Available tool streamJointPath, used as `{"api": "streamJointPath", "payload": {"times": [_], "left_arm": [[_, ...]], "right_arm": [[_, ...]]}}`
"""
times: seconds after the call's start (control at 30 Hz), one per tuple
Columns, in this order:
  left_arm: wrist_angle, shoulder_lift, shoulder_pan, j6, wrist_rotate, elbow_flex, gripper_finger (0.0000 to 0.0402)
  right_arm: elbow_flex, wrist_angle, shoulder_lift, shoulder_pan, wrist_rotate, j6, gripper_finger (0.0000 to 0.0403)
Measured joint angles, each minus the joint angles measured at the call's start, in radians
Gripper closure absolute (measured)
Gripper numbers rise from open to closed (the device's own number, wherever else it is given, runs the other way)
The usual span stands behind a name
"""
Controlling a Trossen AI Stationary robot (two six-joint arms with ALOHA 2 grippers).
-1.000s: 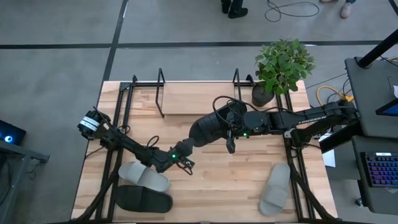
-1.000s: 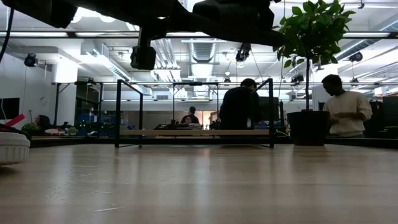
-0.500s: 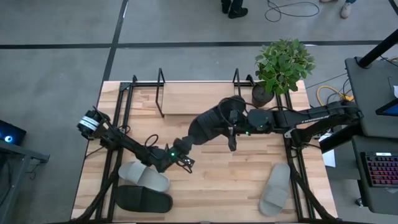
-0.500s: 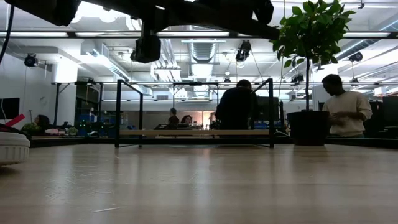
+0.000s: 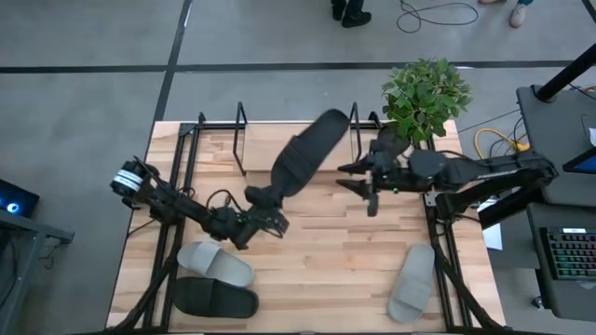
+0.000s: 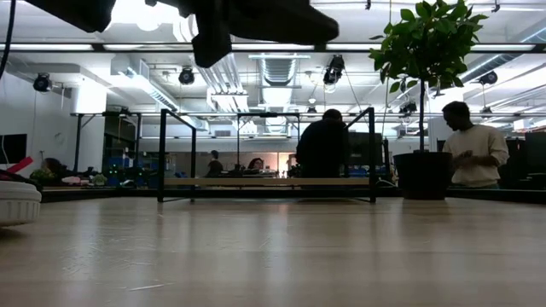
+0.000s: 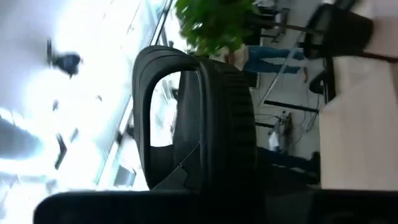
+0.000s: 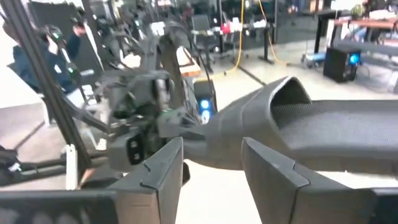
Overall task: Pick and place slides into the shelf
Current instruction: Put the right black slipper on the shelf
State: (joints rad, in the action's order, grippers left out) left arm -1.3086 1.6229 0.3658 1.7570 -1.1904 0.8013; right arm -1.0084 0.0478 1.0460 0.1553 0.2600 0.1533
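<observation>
Left gripper [image 5: 270, 221] clamps one end of a black slide [image 5: 303, 158], holding it raised and angled toward the shelf [image 5: 279, 154] at the table's far edge, likely for placing. Right gripper [image 5: 358, 177] hangs just beside the slide, jaws apart, holding nothing. Three more slides lie near the table's near edge.

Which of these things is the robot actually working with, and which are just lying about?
Part of the job:
black slide, held up by the left gripper
light grey slide
second black slide
second light grey slide
shelf
right gripper, open

Just there:
potted plant
</observation>
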Motion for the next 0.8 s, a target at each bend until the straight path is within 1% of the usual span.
{"api": "streamJointPath", "payload": {"times": [0.13, 0.27, 0.33, 0.43, 0.57, 0.7, 0.8], "left_arm": [[0.0, -0.019, -0.032, -0.175, -0.001, -0.002, 0.0378], [0.077, -0.023, -0.07, -0.327, 0.004, -0.002, 0.0378], [0.124, -0.023, -0.081, -0.406, 0.024, -0.001, 0.0378], [0.198, -0.031, -0.09, -0.549, 0.123, -0.001, 0.0378], [0.333, -0.087, -0.11, -0.798, 0.281, -0.006, 0.0378], [0.454, -0.174, -0.141, -1.009, 0.37, -0.013, 0.0378], [0.46, -0.241, -0.159, -1.11, 0.388, -0.043, 0.0378]], "right_arm": [[0.0, 0.0, -0.039, 0.02, 0.003, -0.024, 0.0256], [0.0, 0.0, -0.048, 0.04, 0.003, -0.025, 0.0264], [0.0, 0.0, -0.044, 0.048, 0.003, -0.025, 0.0267], [0.0, 0.004, -0.029, 0.059, 0.003, -0.026, 0.0271], [0.001, 0.01, -0.013, 0.064, 0.001, -0.031, 0.0275], [0.001, 0.008, -0.01, 0.063, 0.001, -0.032, 0.0274], [0.001, 0.009, -0.014, 0.064, 0.0, -0.036, 0.027]]}}
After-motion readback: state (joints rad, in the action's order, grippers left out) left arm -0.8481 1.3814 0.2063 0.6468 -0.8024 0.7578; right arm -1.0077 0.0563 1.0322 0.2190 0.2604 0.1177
